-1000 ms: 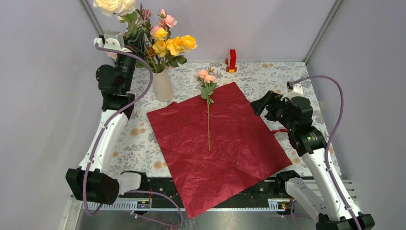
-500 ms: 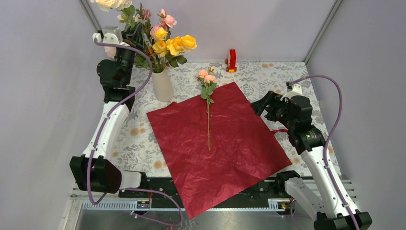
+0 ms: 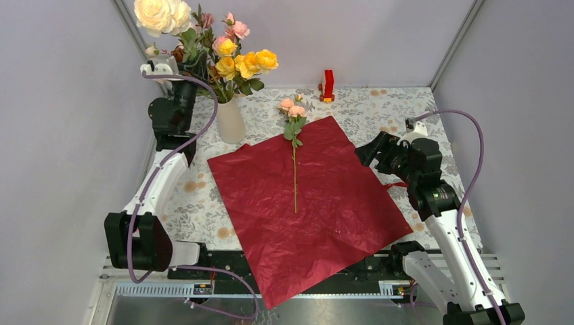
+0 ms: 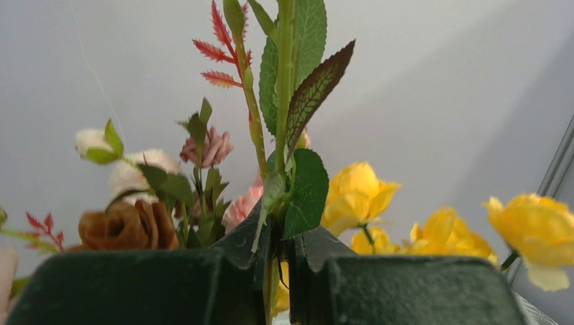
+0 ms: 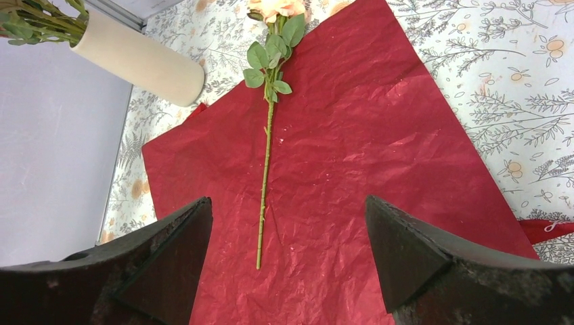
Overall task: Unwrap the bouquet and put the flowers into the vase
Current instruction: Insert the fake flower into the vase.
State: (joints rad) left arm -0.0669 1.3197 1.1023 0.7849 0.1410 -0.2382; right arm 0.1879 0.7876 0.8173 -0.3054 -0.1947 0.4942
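Up close, wrist view alone shows your left jaws pinching green stem (image 4: pixel 283 101). Right jaws gape wide over lone flower (image 5: pixel 273 49) on red paper (image 5: pixel 352 169).

Vase (image 3: pixel 231 122) at back left holding flowers (image 3: pixel 245 64), one stem (image 3: pixel 295 177) lying on wrapping paper (image 3: pixel 325 217) mid-table, block (image 3: pixel 328 84) behind.

Left gripper (image 4: pixel 277 250): jaws pinched together on a green stem (image 4: pixel 283 101).
Stem: rises straight up from between the jaws, leafy.
Right of jaws: yellow blooms (image 4: pixel 355 196).
Left of jaws: brown rose (image 4: pixel 128 227); pink bud (image 4: pixel 206 147) above it.
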